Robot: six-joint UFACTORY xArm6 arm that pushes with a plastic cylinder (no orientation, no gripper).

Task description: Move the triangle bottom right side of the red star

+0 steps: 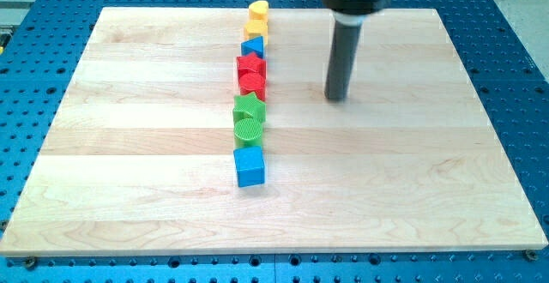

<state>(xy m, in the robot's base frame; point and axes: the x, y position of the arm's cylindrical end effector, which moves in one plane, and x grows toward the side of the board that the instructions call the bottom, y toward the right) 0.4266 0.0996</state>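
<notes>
My tip (336, 97) was the bottom end of a dark rod. It had no pincer, so it could not open or close, and it held nothing. It stood on the wooden board (412, 171), on the view's right of a line of blocks, apart from all of them.

The nearest blocks were the green star and a red round block (251, 83) just above it. They touched each other. The blue triangle (252, 48) was the block to move. It sat right above the red star, pressed against it. Above the triangle were a yellow block (256, 30) and another yellow block (258, 10). Lower down were the green star (249, 106), a green round block (248, 129) and a blue cube (250, 166).

I thought things could go wrong easily. The blocks were packed so tight that a push on the triangle might also shove the red star or a yellow block. Then the star would move and the right spot would move too. The triangle might also slip off the round tip and spin away.
</notes>
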